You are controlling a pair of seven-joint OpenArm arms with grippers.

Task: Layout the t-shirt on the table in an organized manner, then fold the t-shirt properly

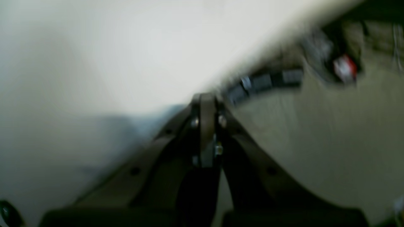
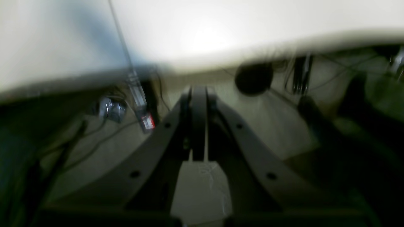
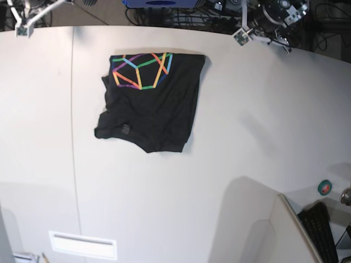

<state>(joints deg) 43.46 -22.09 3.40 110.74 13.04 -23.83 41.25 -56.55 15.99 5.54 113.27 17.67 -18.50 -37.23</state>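
Overhead, the base view shows a very large off-white desk (image 3: 236, 131) filling nearly the whole picture, with a thin dark seam line (image 3: 73, 137) running from its far edge to its near edge on the view's left side. A black t-shirt (image 3: 151, 101) lies on the far half of the desk, just to the right of that seam. It is folded into a rough, uneven block, with rumpled edges at its lower left corner. A multicoloured geometric line print (image 3: 141, 70) shows on the part of the shirt nearest the far edge. Both arms sit at the far edge, well apart from the shirt and not touching it.

The left gripper (image 1: 206, 99), seen blurred in its wrist view, has its jaws closed tight together with nothing between them. It points past the desk edge toward a floor with cables. The right gripper (image 2: 199, 91), also blurred in its wrist view, has its jaws pressed together and empty as well, with the pale desk edge above it and dark cables on the floor below.

A small green roll of tape (image 3: 325, 188) sits at the right edge of the base view, beside a black keyboard (image 3: 321, 233).
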